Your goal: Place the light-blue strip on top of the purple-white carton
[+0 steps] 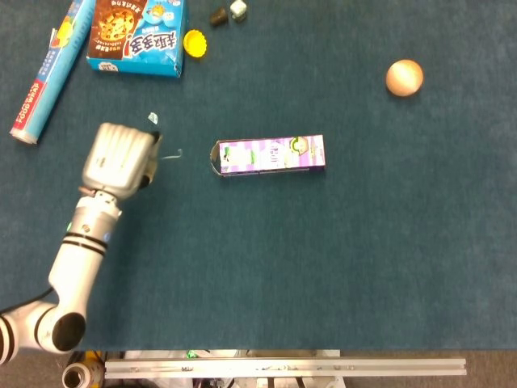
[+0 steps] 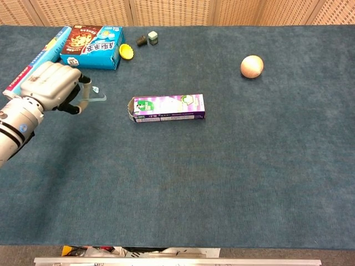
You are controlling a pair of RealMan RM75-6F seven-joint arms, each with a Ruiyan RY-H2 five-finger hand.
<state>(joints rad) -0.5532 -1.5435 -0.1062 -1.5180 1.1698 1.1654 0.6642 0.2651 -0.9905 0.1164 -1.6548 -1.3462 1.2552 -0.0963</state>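
Dark-blue tabletop carries the purple-white carton (image 1: 271,155) lying long axis left-right, just right of the left hand (image 1: 119,158), whose fingers pinch the light-blue strip (image 2: 94,98) aloft.

Two cameras over one bench (image 1: 363,242)
The head view looks straight down; the chest view sits lower, angled forward. Both share the carton (image 1: 271,154).
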